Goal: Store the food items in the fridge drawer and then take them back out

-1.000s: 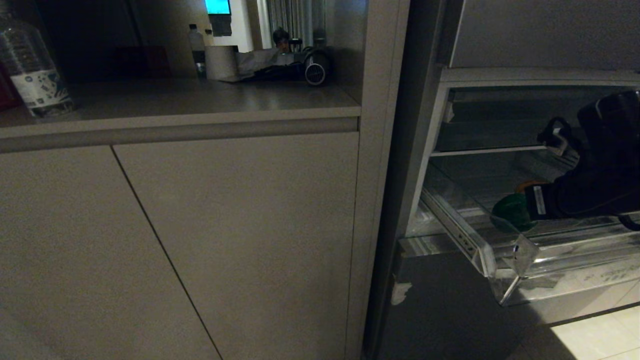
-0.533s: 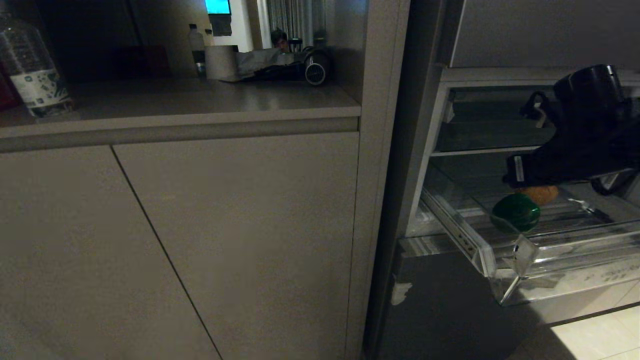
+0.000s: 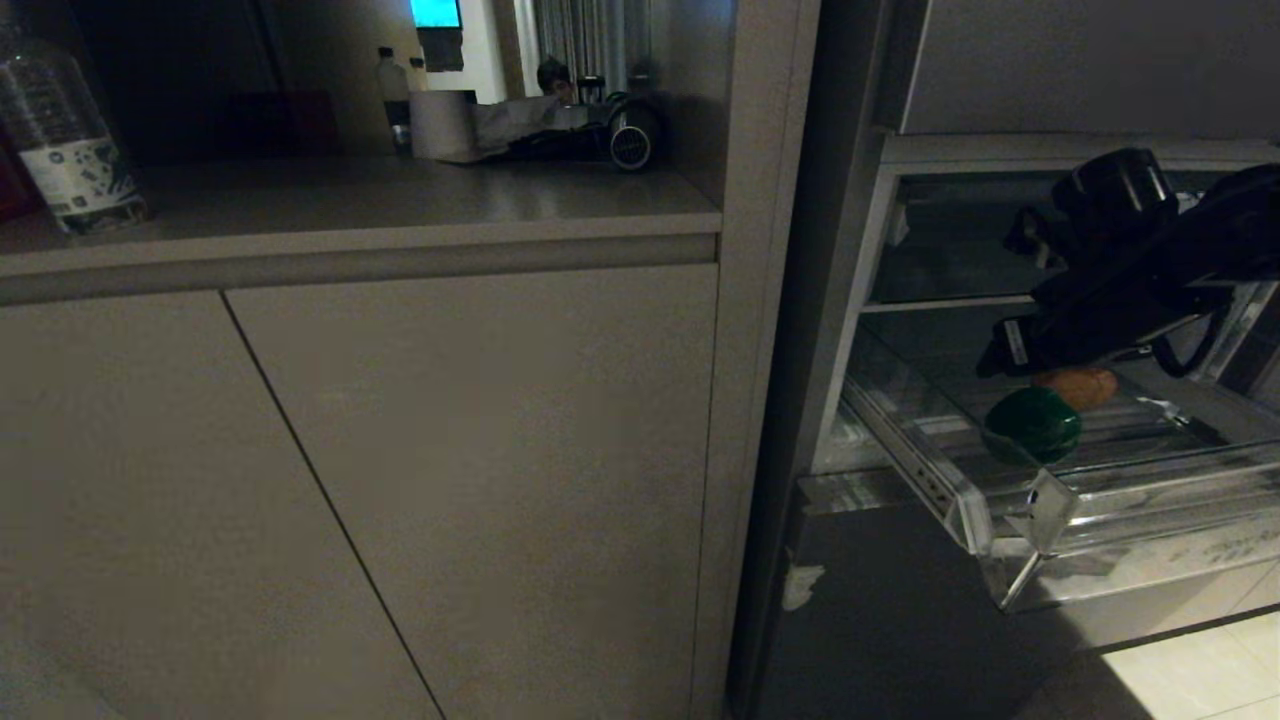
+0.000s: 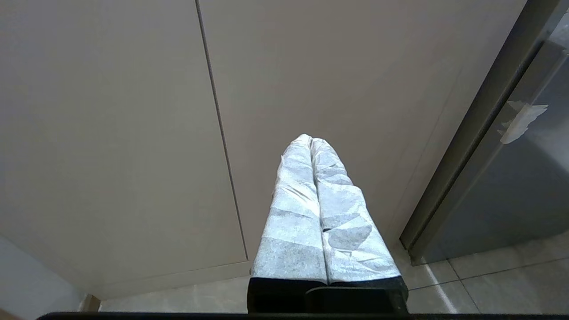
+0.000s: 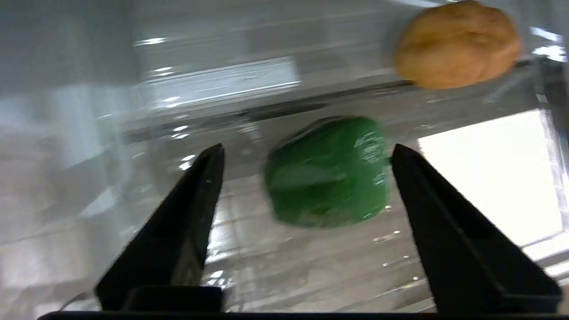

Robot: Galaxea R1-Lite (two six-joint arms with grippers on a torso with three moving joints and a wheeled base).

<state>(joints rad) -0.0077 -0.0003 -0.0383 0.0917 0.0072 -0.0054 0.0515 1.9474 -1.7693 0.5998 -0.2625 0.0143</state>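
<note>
In the pulled-out fridge drawer [image 3: 1010,520] our right gripper [image 5: 306,178] hangs spread above the green pepper [image 5: 326,171], the potato [image 5: 458,44] just beside, both lying stored.

Kitchen, dim.
Grey fridge [image 3: 1000,70] on the right, cabinet doors [image 3: 470,480] under worktop [image 3: 380,200], tiled floor [image 3: 1200,680].

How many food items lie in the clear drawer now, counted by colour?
Green: 1, the pepper-like item
Brown: 1, the potato-like lump
Total: 2, both in the fridge drawer
</note>
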